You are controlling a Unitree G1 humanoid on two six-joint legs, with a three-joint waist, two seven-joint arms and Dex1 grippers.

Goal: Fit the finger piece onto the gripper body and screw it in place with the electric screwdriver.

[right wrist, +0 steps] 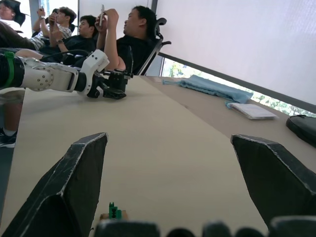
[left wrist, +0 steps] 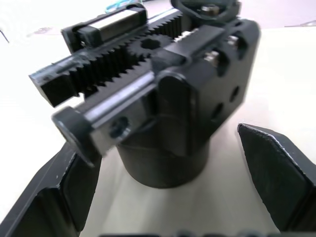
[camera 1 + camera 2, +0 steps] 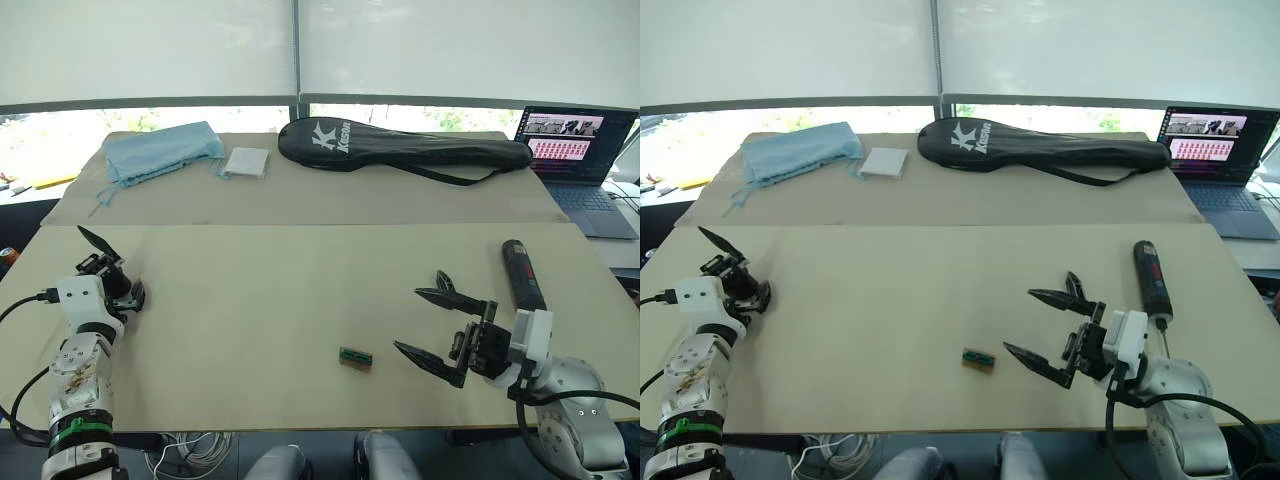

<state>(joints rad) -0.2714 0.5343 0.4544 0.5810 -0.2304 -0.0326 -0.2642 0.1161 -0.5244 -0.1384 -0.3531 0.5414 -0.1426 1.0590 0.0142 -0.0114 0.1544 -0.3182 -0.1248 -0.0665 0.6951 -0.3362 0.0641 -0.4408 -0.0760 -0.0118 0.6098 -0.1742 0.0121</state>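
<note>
The gripper body (image 2: 163, 108), a black rack-and-gear mechanism on a round base, stands on the table's left side between the fingers of my left gripper (image 3: 108, 272). Those fingers (image 2: 276, 173) are spread on either side of its base, and the one on this side stands apart from it. My right gripper (image 3: 410, 320) hovers open and empty over the table's right front. Just beyond its farther finger lies the finger piece (image 3: 445, 281), small, black and pointed. The electric screwdriver (image 3: 520, 275), black with red markings, lies to the right of that gripper.
A small green and brown part (image 3: 355, 358) lies left of the right gripper. At the back are a black racket bag (image 3: 400, 150), a blue cloth (image 3: 160, 150), a white pad (image 3: 246, 162) and a laptop (image 3: 575, 150). Seated people (image 1: 98, 34) are beyond the table's left side.
</note>
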